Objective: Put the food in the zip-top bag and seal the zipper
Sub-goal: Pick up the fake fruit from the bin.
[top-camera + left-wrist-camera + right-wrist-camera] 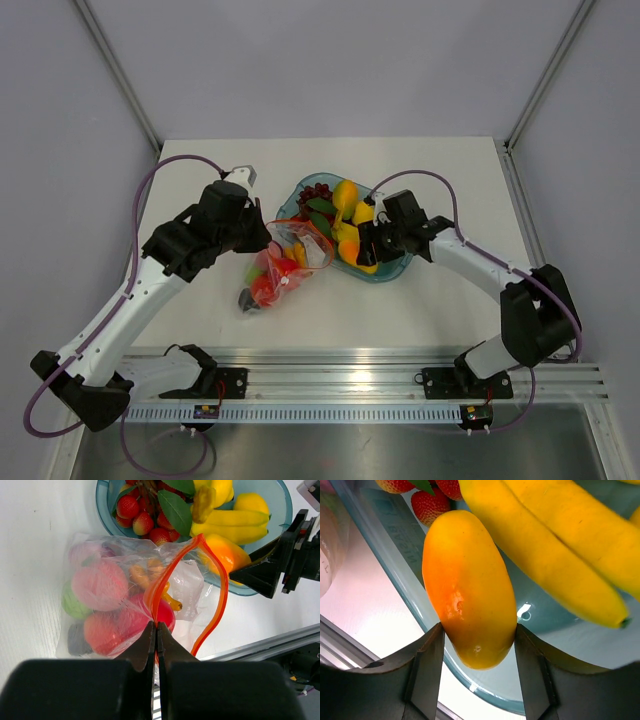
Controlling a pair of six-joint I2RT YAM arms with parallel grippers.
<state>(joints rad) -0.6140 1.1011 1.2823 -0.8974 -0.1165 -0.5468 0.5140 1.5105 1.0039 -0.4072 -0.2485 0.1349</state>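
Note:
The zip-top bag (197,587) lies on the table with its mouth held open. Red, pink, green and orange food (100,585) sits inside it. My left gripper (156,628) is shut on the left side of the orange-red zipper (218,582), lifting that edge. In the top view the bag (283,268) lies just left of the tray, with the left gripper (262,236) at its upper rim. My right gripper (477,636) is inside the tray, its fingers pressed against both sides of an orange-yellow mango (469,587). In the top view the right gripper (354,246) is over the tray's right part.
The blue-tinted tray (390,273) holds bananas (545,540), strawberries (142,517), a green leaf (175,511) and dark grapes (318,191). A dark piece (247,300) lies by the bag's lower corner. The aluminium rail (340,380) runs along the near edge.

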